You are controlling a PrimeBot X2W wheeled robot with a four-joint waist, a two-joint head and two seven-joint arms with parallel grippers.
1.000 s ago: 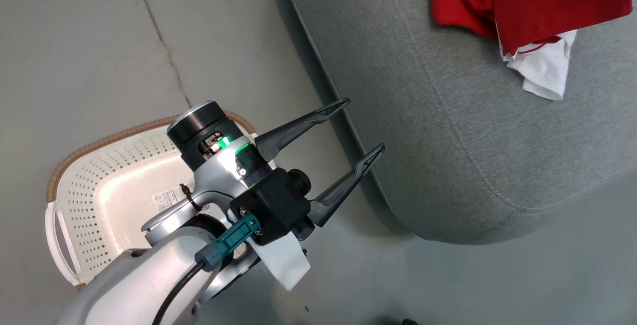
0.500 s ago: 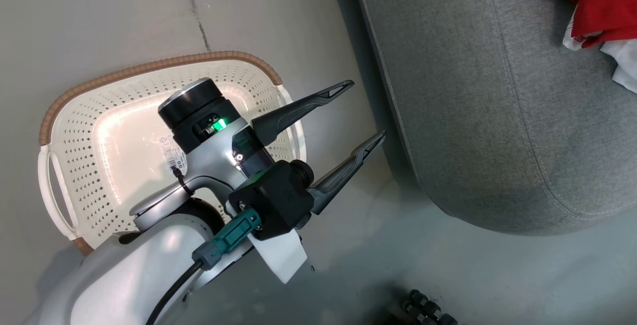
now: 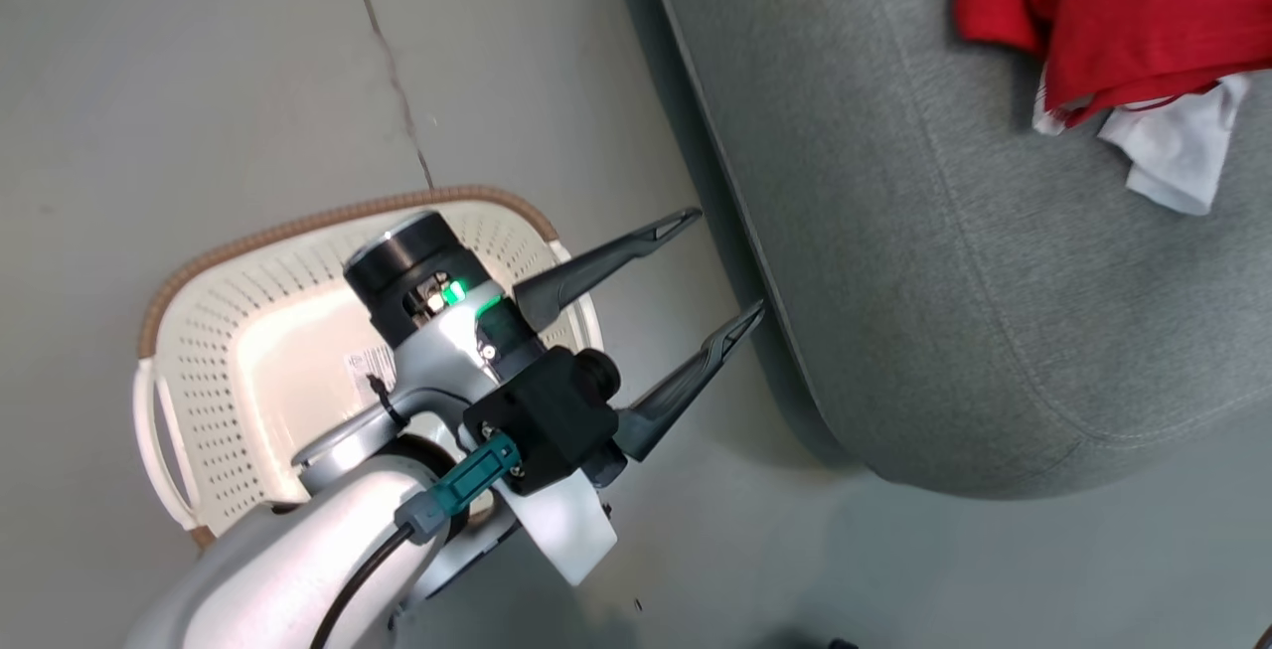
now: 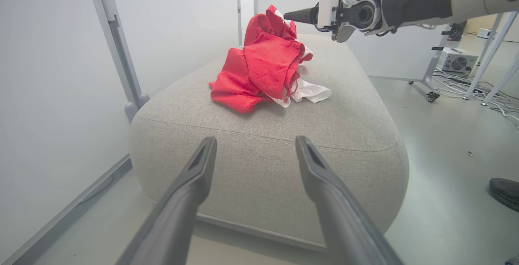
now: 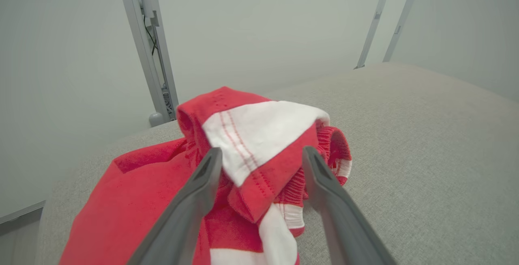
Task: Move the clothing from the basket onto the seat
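Over a grey floor (image 3: 199,82), in the head view, the left gripper (image 3: 727,263) hangs with its two dark fingers spread apart and nothing between them, the tips just beside the edge of the seat (image 3: 944,281). Behind the arm the basket (image 3: 298,229) stands on the floor, a sticker (image 3: 366,371) showing inside it. The clothing (image 3: 1123,13), red with a white patch, lies bunched on top of the seat, well apart from the basket.

From the left wrist, the spread fingers point at the seat's rounded end. The clothing sits heaped on the cushion, and the right gripper (image 4: 300,14) reaches the heap's peak from that view's right.

From the right wrist, the right gripper's fingers stand apart with a red-and-white fold rising between them. Whether they touch the fabric cannot be told.
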